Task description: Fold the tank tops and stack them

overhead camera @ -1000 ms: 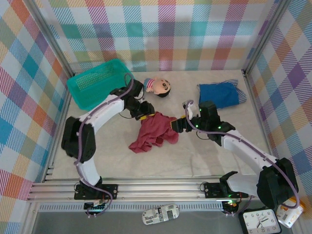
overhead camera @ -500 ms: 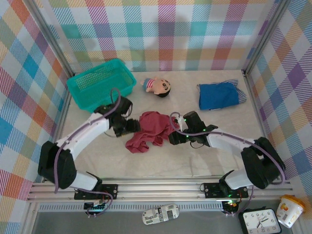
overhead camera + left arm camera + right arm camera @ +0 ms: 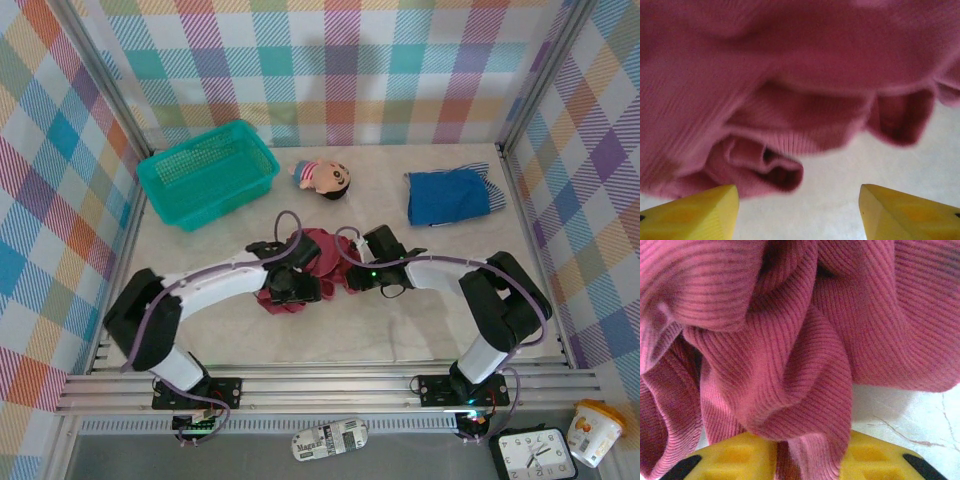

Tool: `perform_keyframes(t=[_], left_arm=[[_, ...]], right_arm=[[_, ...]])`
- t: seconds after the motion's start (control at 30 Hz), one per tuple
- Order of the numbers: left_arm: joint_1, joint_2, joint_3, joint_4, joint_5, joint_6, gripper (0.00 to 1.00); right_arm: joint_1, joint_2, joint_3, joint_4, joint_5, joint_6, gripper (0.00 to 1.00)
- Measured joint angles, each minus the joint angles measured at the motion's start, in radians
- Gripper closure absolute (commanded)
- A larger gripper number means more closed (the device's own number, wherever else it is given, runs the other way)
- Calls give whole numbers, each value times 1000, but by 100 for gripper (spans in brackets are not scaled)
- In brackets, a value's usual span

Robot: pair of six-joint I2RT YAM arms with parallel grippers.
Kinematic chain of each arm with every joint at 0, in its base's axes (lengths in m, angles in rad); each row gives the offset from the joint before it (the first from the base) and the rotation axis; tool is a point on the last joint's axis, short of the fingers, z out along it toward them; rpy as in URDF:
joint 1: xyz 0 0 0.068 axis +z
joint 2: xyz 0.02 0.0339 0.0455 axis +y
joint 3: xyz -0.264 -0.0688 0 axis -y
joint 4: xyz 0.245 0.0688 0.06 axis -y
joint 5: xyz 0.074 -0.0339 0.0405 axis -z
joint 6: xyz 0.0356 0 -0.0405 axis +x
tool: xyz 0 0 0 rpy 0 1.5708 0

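While plaid walls (image 3: 330,60) ring the pale table (image 3: 400,330), basket (image 3: 215,200), doll (image 3: 325,177) and blue top (image 3: 445,195) lie beyond the red top (image 3: 318,252); left gripper (image 3: 797,190) gapes, right gripper (image 3: 810,455) pinches it.

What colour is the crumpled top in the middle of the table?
Dark red top, in a ribbed knit; it shows best in the right wrist view.

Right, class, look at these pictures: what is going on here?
Two robot arms are working on the dark red tank top, crumpled in the middle of the table. The right hand pinches a fold of it; the left hand is open at the cloth's edge, gripping nothing. The blue tank top lies folded far right, the striped tank top peeking out beside it.
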Motion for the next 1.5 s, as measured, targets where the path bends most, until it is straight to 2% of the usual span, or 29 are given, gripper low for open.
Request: perform_keyframes(t=[0.07,0.17,0.27,0.43,0.53,0.73,0.9,1.0,1.13,1.3,1.4,1.5], left_arm=[[2,61,18,6,-19,17,42],[16,147,52,-8,-68,64,62],[66,172,64,-31,-120,117,84],[232,180,126,-92,-214,231,100],[309,185,195,-121,-259,304,100],[406,188,408,-199,-311,449,100],[459,246,608,-205,-240,524,100],[462,278,634,-203,-198,543,100],[415,425,739,-186,-76,538,100],[278,614,822,-145,33,525,100],[213,640,843,-135,79,496,100],[196,632,884,-106,116,465,100]], right_arm=[[0,-7,-1,1,-2,2,87],[0,-45,-3,-6,-19,-4,100],[0,-128,-5,-25,-56,-18,100],[48,-241,14,-66,-130,-27,100],[104,-288,47,-93,-175,-28,100],[159,-394,166,-148,-246,-58,100],[169,-462,266,-163,-288,-93,100],[171,-467,281,-167,-296,-104,100],[158,-475,246,-186,-253,-106,100],[122,-523,228,-222,-176,-108,100],[56,-587,228,-246,-146,-111,100],[0,-639,247,-267,-140,-127,100]])
